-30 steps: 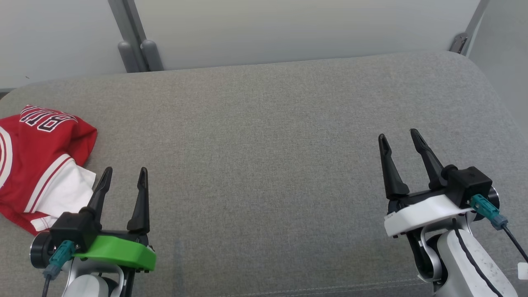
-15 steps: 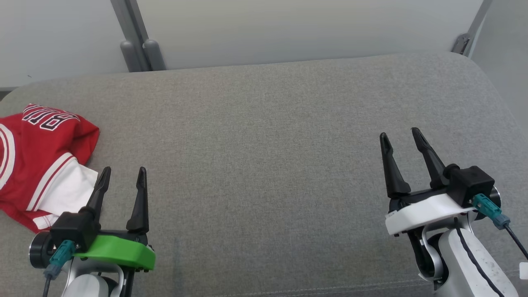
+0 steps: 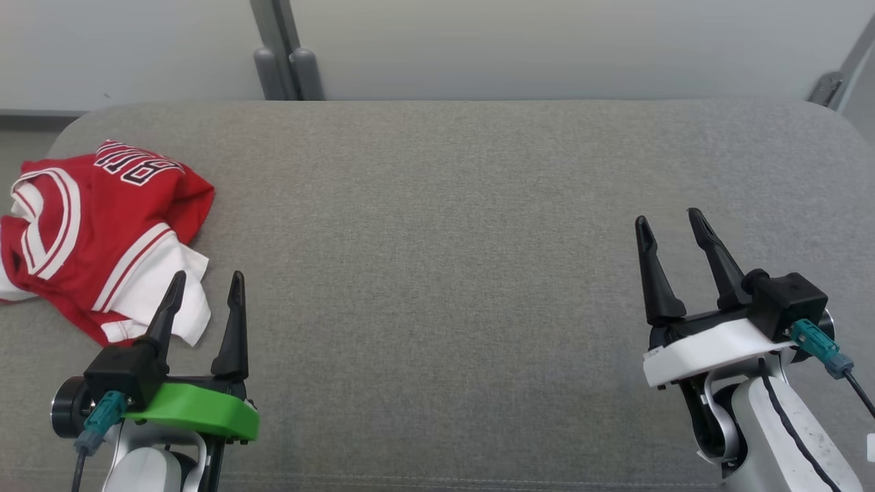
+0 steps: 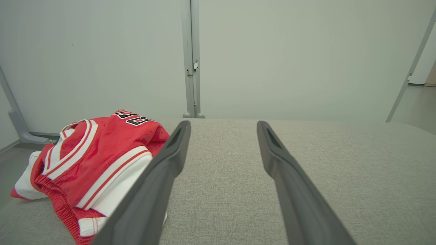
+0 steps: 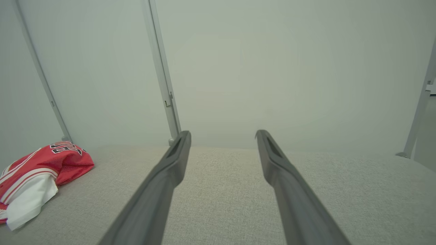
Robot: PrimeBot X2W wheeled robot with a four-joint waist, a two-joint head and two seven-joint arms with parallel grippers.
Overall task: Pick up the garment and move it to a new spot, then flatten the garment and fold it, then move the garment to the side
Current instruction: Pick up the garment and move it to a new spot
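Jersey (image 3: 102, 219) in red, with white bands and black-and-white lettering, lies crumpled in a heap at the left end of a grey upholstered cushion (image 3: 437, 225). A white part of it spills out from under the red cloth towards the robot. The lettered fold points towards the far edge of the cushion. In the head view a striped, curved opening shows on the heap's left part, though whether it is a neck or an armhole cannot be told.

The left gripper (image 3: 208, 279) sits just beside the near right corner of the jersey, with its two dark fingers spread apart and nothing between them. Its left finger (image 3: 166, 316) crosses the edge of the white cloth in the head view, and whether it touches the cloth cannot be told. In the left wrist view the jersey (image 4: 98, 153) lies to the left of the left gripper (image 4: 223, 124), partly behind its left finger, and bare grey fabric shows in the gap between the fingers. A green mount (image 3: 195, 417) carries this gripper.

The right gripper (image 3: 668, 219) is well apart from the jersey, over the right part of the cushion, on a white mount (image 3: 704, 345). Its fingers are likewise spread and hold nothing. From the right wrist view the jersey (image 5: 37, 170) is at the far left, and the right gripper (image 5: 223, 133) points along the bare cushion.

Behind the cushion stand pale wall panels (image 3: 547, 41), joined by a grey post (image 3: 287, 55).
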